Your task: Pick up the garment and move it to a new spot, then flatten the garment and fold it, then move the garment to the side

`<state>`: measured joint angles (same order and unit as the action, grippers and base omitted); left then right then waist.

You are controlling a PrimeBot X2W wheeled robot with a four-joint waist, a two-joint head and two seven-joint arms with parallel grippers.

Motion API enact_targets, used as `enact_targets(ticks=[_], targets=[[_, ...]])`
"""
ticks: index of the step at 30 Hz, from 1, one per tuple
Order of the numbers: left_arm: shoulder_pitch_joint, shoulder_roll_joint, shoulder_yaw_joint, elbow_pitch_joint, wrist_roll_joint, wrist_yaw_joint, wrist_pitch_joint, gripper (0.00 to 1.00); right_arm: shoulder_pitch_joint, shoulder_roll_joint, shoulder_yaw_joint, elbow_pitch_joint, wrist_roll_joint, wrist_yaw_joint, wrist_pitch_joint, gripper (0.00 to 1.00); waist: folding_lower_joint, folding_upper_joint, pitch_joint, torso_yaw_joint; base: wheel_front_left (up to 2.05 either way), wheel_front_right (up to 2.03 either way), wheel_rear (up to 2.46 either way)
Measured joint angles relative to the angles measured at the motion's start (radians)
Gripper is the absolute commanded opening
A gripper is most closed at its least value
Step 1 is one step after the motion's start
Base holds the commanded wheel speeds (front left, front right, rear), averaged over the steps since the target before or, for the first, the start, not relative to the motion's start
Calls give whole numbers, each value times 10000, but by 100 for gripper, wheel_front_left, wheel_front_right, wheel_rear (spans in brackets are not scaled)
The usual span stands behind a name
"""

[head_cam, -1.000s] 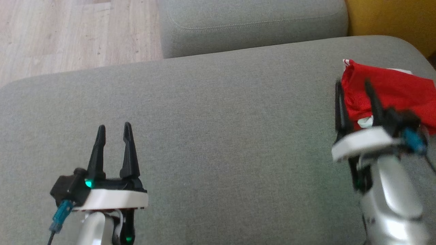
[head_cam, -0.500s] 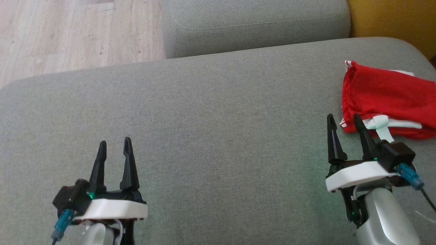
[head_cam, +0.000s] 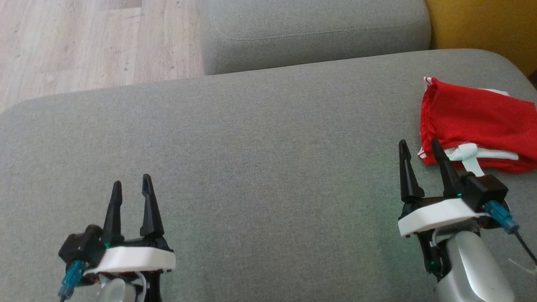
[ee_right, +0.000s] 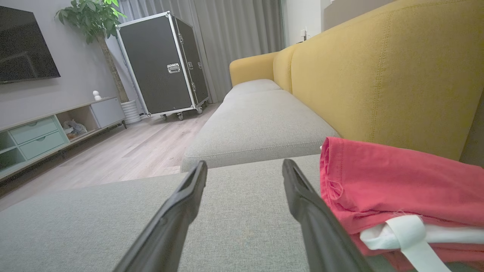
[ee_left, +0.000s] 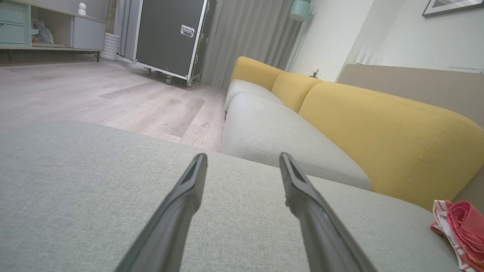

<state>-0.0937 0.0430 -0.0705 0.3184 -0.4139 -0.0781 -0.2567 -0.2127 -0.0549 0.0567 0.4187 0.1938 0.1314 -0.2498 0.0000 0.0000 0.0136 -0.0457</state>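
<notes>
The garment (head_cam: 474,119) is red with white trim, folded into a compact stack at the far right of the grey cushion (head_cam: 260,159). In the right wrist view the garment (ee_right: 393,192) lies just right of my fingers, a white strap hanging from its front edge. My right gripper (head_cam: 419,144) stands open and empty, fingertips just left of the garment's near corner, apart from it. My left gripper (head_cam: 130,183) is open and empty over bare cushion at the lower left. In the left wrist view the garment (ee_left: 459,230) peeks in at the right edge.
A second grey seat cushion (head_cam: 314,33) lies beyond the first, with a gap to wooden floor (head_cam: 92,42) at the upper left. The yellow backrest (head_cam: 482,29) rises behind the garment. A black wheeled case (ee_right: 162,64) and a low cabinet (ee_right: 49,132) stand across the room.
My right gripper has drawn back toward me from over the garment, leaving it lying on the cushion. The left gripper has slid back a little too.
</notes>
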Motion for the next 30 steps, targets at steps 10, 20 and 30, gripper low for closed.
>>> enact_targets(ticks=[10,20,30], targets=[[23,0,44,36,4,165,0,100,0,0,71,0,2,0,0,100,1,0,37,-61,0,0,0],[537,-17,29,918,-4,163,44,0,719,12,82,886,36,0,38,0,1,0,55,-85,0,0,0],[715,-19,56,941,-834,151,280,0,949,27,-15,834,993,0,316,0,1,0,43,-45,0,0,0]])
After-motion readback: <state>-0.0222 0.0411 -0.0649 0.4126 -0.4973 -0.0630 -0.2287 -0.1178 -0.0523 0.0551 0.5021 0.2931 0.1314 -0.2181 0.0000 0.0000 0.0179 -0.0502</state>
